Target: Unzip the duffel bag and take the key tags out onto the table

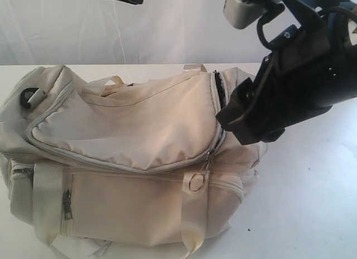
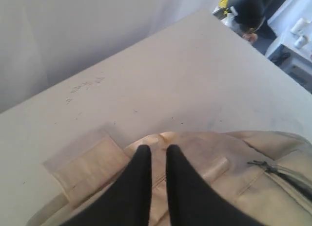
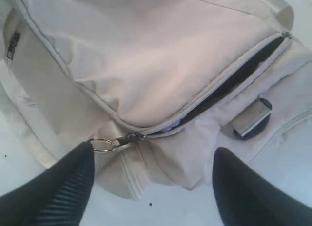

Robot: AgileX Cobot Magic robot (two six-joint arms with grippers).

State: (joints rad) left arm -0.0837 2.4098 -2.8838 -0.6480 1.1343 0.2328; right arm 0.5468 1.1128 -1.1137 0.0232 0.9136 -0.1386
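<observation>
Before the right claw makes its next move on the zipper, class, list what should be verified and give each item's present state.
1. Right claw open: ok, fingers spread wide.
2. Zipper pull ring lined up: not ok, it sits beside one finger, not between the two.
3. Zipper fully undone: not ok, only one stretch gapes; the rest is closed.
4. Key tags located: cannot tell, only dark interior shows through the gap.
5. Left claw steadying the duffel bag: not ok, nearly closed above a strap, holding nothing.
6. Table room for the tags: ok, bare white surface lies beside the bag.
</observation>
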